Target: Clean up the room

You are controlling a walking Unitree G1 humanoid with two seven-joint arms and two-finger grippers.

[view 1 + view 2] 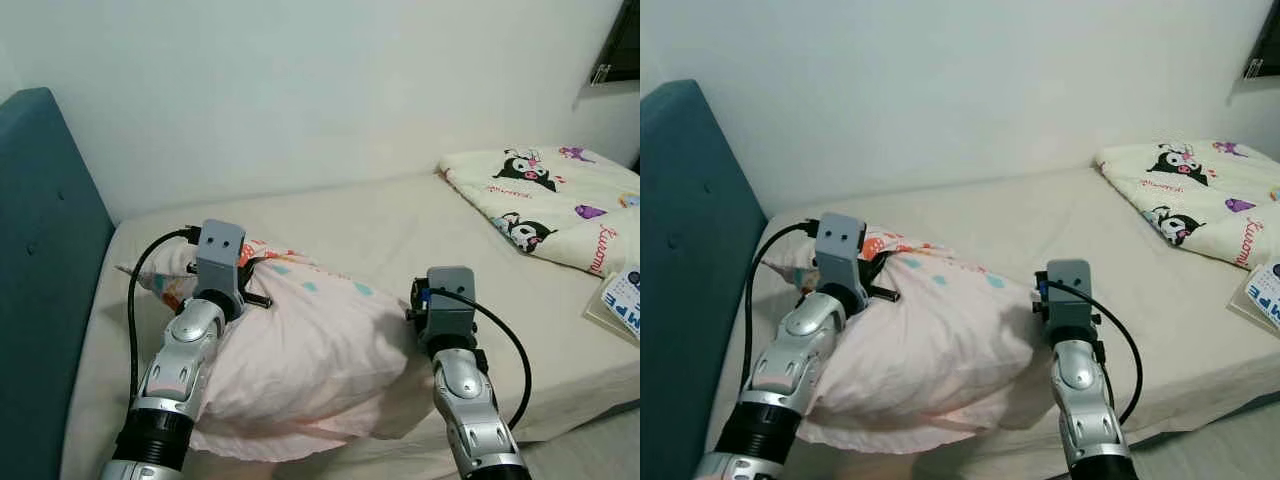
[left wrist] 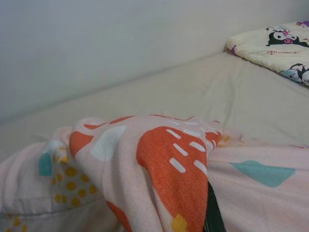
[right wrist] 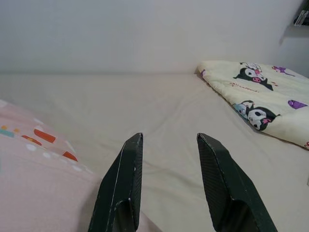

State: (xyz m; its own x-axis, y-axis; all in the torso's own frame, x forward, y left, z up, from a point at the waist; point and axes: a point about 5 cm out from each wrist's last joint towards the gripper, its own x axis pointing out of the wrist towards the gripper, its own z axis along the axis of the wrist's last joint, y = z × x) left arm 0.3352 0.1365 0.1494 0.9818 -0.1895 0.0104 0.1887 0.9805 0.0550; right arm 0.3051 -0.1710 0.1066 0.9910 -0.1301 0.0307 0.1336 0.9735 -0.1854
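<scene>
**Pillow on the bed, between two grippers**

Pillow (image 1: 300, 350), pale pink with orange and teal shapes, lay on the near left part of the bed (image 1: 400, 225), close to the teal headboard (image 1: 45, 250) at the left. A plain white wall (image 1: 330, 80) ran along the far side. At the far right of the bed sat a folded cream blanket (image 1: 550, 200) printed with cartoon figures, well apart from the pillow, and a white card with blue lettering (image 1: 622, 300) lay near the right edge. Bare sheet stretched between pillow and blanket, with nothing standing in the way.

The left gripper (image 1: 250, 285) was at the pillow's far left corner, with bunched fabric pressed up around it; its wrist view showed gathered cloth right against the lens and one dark finger (image 2: 212, 217) under the fold. It seemed to be clamped on the cloth, but I could not tell for certain.

The right gripper (image 3: 169, 159) sat at the pillow's right end, its two fingers (image 3: 120, 183) spread apart and holding nothing, pointing across the bare sheet toward the far wall, with the pillow's edge just beside the left finger.

The pillow's long axis ran left to right across the bed, its left end tilted slightly farther away.
</scene>
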